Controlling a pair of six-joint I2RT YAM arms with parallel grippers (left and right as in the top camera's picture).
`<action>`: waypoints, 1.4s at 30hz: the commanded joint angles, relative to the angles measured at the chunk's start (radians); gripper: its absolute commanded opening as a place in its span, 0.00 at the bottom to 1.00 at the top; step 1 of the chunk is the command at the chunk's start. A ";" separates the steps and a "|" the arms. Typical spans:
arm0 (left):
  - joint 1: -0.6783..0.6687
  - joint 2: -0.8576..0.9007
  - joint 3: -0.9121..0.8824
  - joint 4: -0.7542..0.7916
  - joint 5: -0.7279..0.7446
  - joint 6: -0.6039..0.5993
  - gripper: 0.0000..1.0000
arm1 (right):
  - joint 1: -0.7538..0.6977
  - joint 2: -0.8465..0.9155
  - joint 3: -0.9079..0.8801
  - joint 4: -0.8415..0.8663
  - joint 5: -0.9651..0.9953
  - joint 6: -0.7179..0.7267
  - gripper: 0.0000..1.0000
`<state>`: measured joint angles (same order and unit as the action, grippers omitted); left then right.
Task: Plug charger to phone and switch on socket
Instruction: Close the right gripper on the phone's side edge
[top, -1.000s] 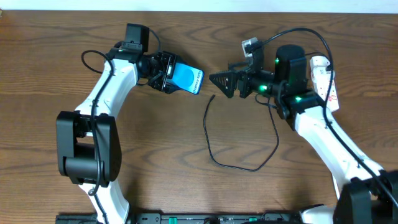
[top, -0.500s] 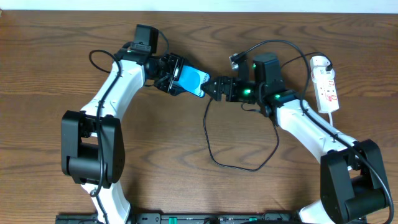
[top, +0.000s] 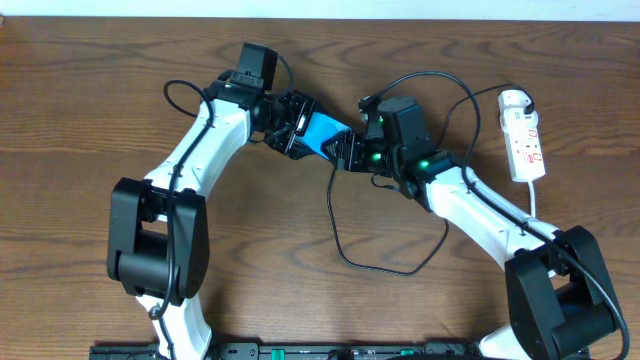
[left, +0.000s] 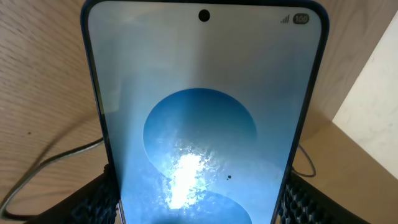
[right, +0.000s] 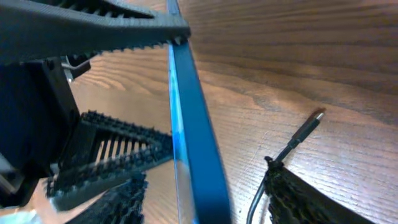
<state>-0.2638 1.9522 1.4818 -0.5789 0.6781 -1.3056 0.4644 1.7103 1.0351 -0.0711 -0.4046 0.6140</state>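
Right now you are working over a brown wood-grain counter (top: 80, 120). A pale strip (top: 450, 8) runs along its 12 o'clock edge and a dark rail (top: 300, 351) lies at 6 o'clock. You cannot tell what the strip belongs to.

The phone (top: 328, 135) is just toward 12 o'clock from the counter's middle, held by the left gripper (top: 314, 135) with its jaws clenched on the long sides. In the left wrist view the blue screen fills the frame and its lower end is cut off.

The right gripper (top: 347, 152) meets the phone at its 4 o'clock end. The charger (top: 332, 215) drops from there toward 6 o'clock in a loose loop on the wood. Its plug tip (right: 306, 132) sticks out past one ribbed pad (right: 292, 196), near the phone's edge but apart from it. Only that pad is plainly the right gripper's own, but its jaws are partly open, though you cannot tell whether they are still closing. A toothed bar (right: 93, 25) crosses the top of that view, and it is unclear which gripper it belongs to.

The socket (top: 524, 135) lies at 2 o'clock, well apart from both grippers, and its switches are too small to read. A white patch (left: 373, 93) at 3 o'clock in the left wrist view cannot be identified.
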 joint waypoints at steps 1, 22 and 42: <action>-0.013 -0.017 0.006 0.002 0.048 -0.002 0.63 | 0.008 -0.003 0.016 0.019 0.067 0.003 0.57; -0.024 -0.017 0.006 0.002 0.100 -0.002 0.63 | 0.009 -0.003 0.016 0.060 0.114 0.002 0.40; -0.024 -0.017 0.006 0.002 0.096 -0.002 0.63 | 0.055 0.042 0.016 0.102 0.143 0.003 0.29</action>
<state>-0.2832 1.9522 1.4815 -0.5812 0.7261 -1.3052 0.5091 1.7294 1.0351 0.0319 -0.2592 0.6178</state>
